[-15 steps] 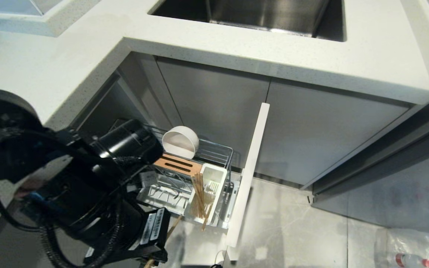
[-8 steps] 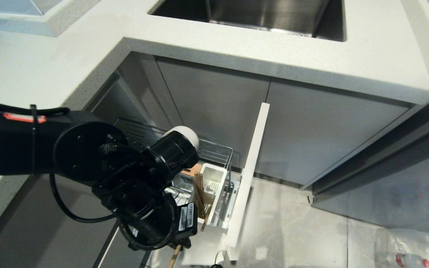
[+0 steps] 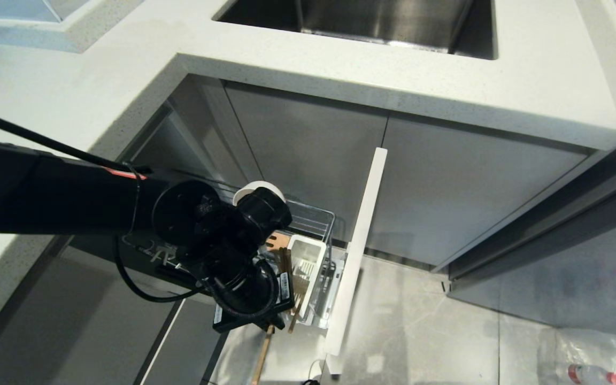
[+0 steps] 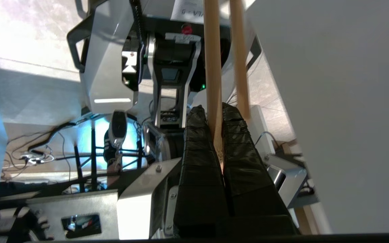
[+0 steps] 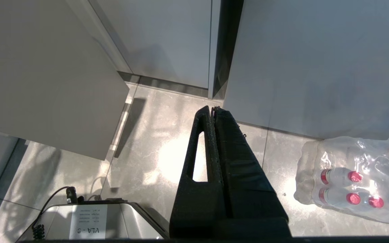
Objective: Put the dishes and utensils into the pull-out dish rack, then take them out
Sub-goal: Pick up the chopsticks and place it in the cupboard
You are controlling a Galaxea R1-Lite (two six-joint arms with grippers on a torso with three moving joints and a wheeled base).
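Pale speckled countertop (image 3: 404, 75) wrapping a steel sink (image 3: 372, 21), flat grey cabinet doors (image 3: 308, 155) underneath. Glossy marbled grey floor tiles (image 3: 420, 331), and probably a shrink-wrapped pack of red-capped bottles (image 5: 353, 182) lying there.

- The chopsticks (image 4: 212, 67) are seen as pale, smooth, matt wood.
- The gripper fingers (image 4: 198, 141) are covered in wrinkled, matt black material.
- The dish rack (image 3: 313, 219) is made of shiny chrome wire.
- The cutlery box (image 3: 308, 256) is formed of white plastic.
- The countertop (image 3: 340, 69) is finished in speckled, matt white stone.
- The floor (image 5: 154, 135) is tiled in glossy grey marble.
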